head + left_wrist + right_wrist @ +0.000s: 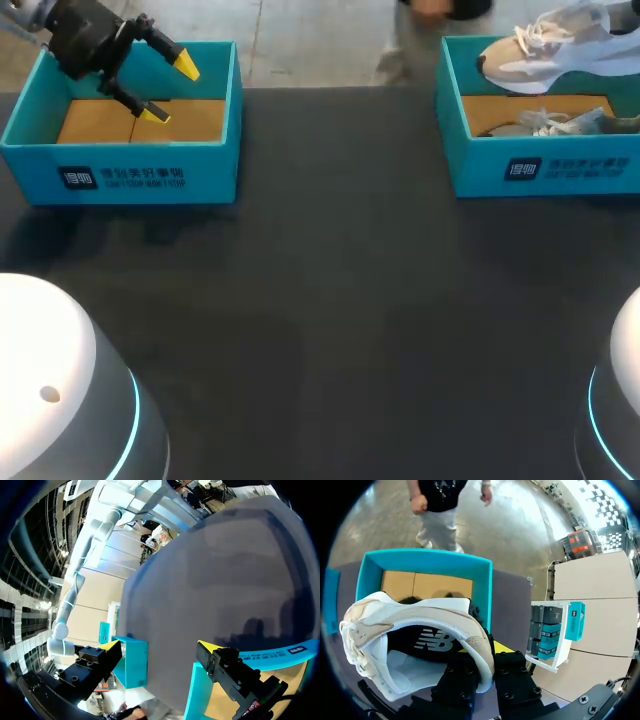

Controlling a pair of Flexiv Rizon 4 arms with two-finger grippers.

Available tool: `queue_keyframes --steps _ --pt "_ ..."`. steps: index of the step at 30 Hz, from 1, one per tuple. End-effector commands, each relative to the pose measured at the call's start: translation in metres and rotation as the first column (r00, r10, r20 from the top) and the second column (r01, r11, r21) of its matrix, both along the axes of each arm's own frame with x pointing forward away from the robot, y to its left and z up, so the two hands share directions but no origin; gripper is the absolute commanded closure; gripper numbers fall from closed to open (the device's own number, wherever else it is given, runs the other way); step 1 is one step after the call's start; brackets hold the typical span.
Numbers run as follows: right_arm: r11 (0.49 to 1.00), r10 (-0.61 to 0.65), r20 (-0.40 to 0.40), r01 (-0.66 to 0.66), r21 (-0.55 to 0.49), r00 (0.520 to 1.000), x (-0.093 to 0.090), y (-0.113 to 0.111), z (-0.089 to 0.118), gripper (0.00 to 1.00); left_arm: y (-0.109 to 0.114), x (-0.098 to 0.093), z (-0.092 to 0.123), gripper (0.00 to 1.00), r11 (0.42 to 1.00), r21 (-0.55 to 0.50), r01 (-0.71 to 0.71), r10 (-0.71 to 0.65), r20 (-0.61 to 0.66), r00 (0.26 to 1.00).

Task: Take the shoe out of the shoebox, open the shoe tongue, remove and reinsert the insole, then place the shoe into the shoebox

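We are holding our left gripper (170, 90) over the left shoebox (120, 160), its yellow-tipped fingers standing wide apart above the box's brown floor. A pale shoe (560, 45) is hanging above the right shoebox (480, 150), where a second shoe (545, 123) is lying.

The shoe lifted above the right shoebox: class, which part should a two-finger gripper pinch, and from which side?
Pinch the heel collar, coming from the heel end, one finger inside the opening and one outside. The rim there is a narrow edge, and the mouth of the shoe gapes wide enough for a finger. The right gripper appears shut on it just so.
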State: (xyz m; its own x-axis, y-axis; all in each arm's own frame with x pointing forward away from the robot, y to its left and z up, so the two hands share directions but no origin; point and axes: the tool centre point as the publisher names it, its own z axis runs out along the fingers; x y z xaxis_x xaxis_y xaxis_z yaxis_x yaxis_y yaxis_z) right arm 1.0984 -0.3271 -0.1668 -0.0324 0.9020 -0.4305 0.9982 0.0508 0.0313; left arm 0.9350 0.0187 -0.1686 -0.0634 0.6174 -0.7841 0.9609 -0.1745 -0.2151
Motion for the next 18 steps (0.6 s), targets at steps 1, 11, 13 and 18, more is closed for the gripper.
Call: queue_keyframes --steps 1,11,13,18 --pt "1.0 -0.007 0.003 0.007 0.006 1.0 0.013 0.0 -0.003 1.0 0.0 0.0 0.0 0.0 1.0 0.001 0.001 -0.001 0.001 1.0" --pt "1.0 0.01 0.018 -0.011 0.02 1.0 0.022 -0.002 -0.006 1.0 0.0 0.0 0.0 0.0 1.0 0.001 0.001 -0.001 0.001 1.0" --pt "0.999 0.023 0.028 -0.024 0.039 0.999 0.023 -0.002 -0.006 1.0 0.0 0.0 0.0 0.0 1.0 0.001 0.001 -0.001 0.001 1.0" --pt "0.999 0.019 0.025 -0.02 0.04 1.0 0.023 -0.007 -0.005 1.0 0.0 0.0 0.0 0.0 1.0 0.001 0.001 -0.001 0.001 1.0"
